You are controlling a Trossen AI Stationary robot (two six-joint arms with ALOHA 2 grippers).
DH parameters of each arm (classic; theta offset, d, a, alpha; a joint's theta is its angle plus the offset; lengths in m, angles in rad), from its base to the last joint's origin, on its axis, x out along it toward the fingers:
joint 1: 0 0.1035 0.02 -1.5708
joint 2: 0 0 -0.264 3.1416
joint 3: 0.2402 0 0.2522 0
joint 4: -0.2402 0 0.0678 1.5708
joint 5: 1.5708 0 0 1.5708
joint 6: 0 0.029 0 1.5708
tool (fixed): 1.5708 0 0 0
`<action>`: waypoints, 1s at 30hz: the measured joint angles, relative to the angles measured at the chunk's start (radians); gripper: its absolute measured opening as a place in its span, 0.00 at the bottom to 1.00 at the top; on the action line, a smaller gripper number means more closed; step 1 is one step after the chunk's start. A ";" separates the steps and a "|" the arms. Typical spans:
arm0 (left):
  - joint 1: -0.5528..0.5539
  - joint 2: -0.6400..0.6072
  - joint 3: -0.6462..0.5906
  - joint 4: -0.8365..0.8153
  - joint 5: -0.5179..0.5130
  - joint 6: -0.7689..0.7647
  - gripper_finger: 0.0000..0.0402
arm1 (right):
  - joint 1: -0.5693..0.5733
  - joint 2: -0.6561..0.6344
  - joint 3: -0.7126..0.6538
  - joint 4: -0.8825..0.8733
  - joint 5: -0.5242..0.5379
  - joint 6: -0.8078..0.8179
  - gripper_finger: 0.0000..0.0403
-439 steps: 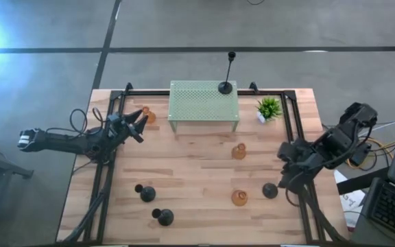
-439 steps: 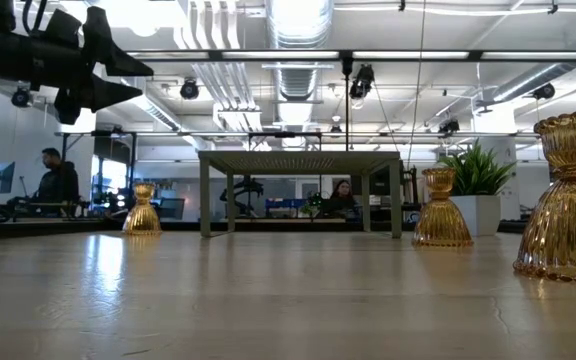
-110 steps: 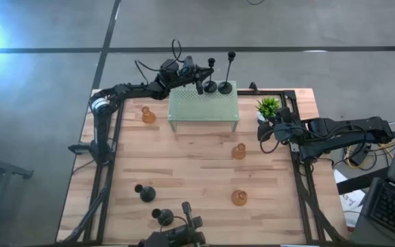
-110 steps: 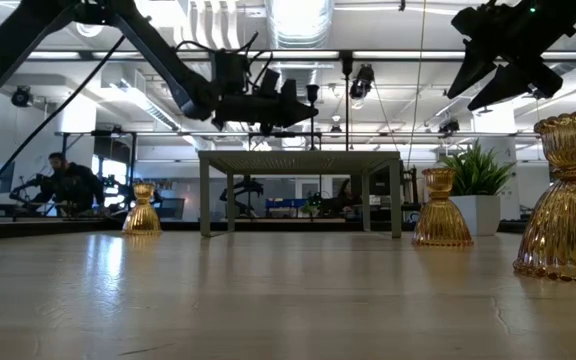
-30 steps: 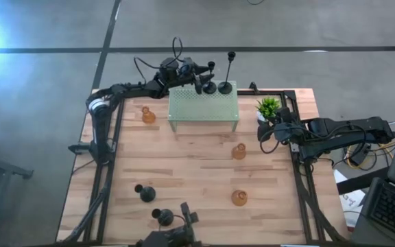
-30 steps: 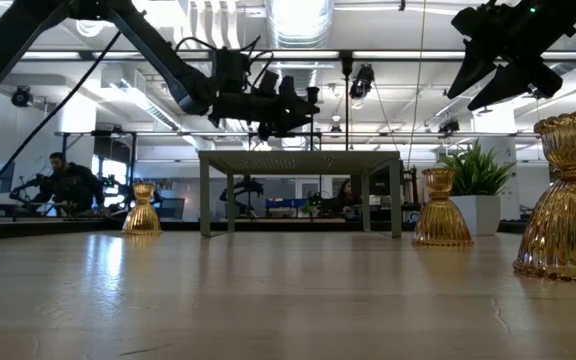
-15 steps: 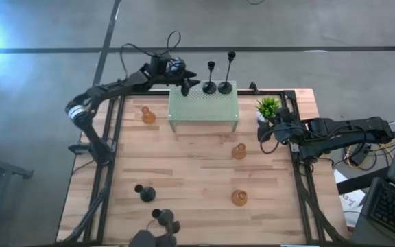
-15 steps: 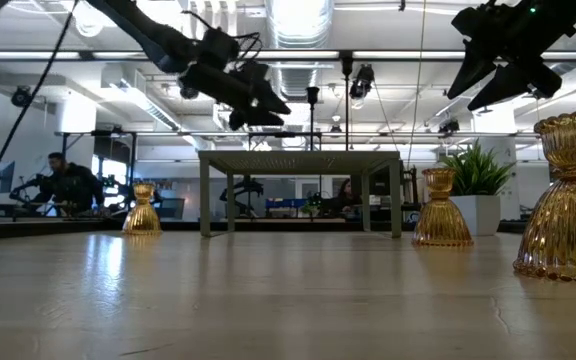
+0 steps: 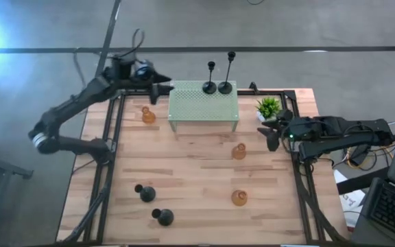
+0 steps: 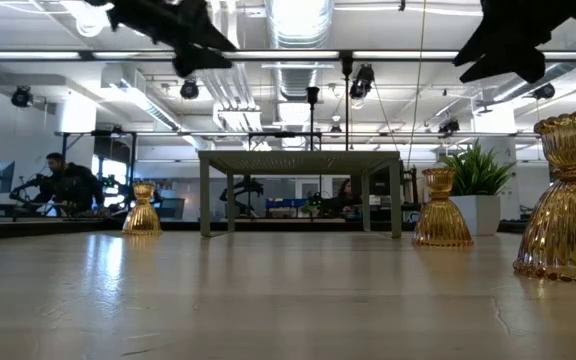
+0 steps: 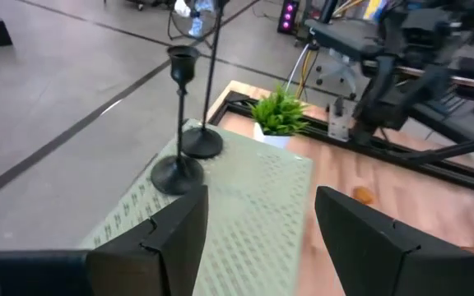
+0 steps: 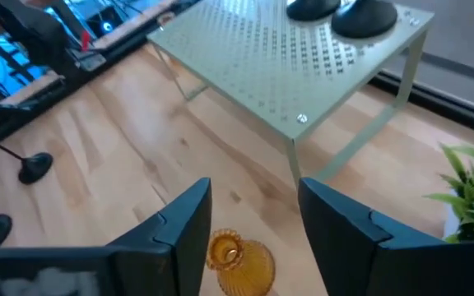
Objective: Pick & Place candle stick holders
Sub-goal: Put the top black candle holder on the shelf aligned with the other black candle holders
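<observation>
Two black candle stick holders (image 9: 210,86) (image 9: 225,86) stand by their round bases on the far right corner of the green perforated stand (image 9: 203,104); they also show in the left wrist view (image 11: 178,170) (image 11: 201,143). My left gripper (image 9: 162,88) is open and empty in the air just left of the stand (image 11: 262,238). My right gripper (image 9: 270,134) is open and empty above the table's right side, and an amber glass holder (image 12: 237,260) (image 9: 238,151) shows below and between its fingers. Two more black holders (image 9: 147,194) (image 9: 163,217) stand near the front left.
A small green potted plant (image 9: 269,108) stands right of the stand. Two more amber holders stand at the far left (image 9: 147,114) and the near middle (image 9: 239,198). Black frame rails (image 9: 108,171) run along both table sides. People sit in the room behind (image 10: 63,185).
My left gripper has drawn back from the shorter black holder on the stand, toward the table's left edge and upward. The holder stays upright beside the taller one. My right gripper has moved toward the table's far side.
</observation>
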 joint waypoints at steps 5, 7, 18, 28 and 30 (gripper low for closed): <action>0.000 -0.191 -0.037 -0.152 0.000 -0.024 0.57 | 0.000 -0.057 0.000 0.000 0.000 -0.064 0.39; 0.000 -0.259 -0.038 -0.224 0.000 -0.021 0.57 | 0.000 -0.076 0.000 0.000 0.000 -0.099 0.38; -0.001 -0.536 -0.045 -0.635 0.011 0.005 0.57 | 0.000 -0.104 0.000 0.000 0.000 -0.124 0.34; -0.002 -0.667 -0.126 -0.850 0.057 0.037 0.57 | 0.000 -0.102 0.000 0.000 0.001 -0.232 0.36; -0.002 -0.691 -0.161 -0.843 0.081 0.014 0.57 | 0.000 -0.102 0.000 0.000 0.005 -0.233 0.36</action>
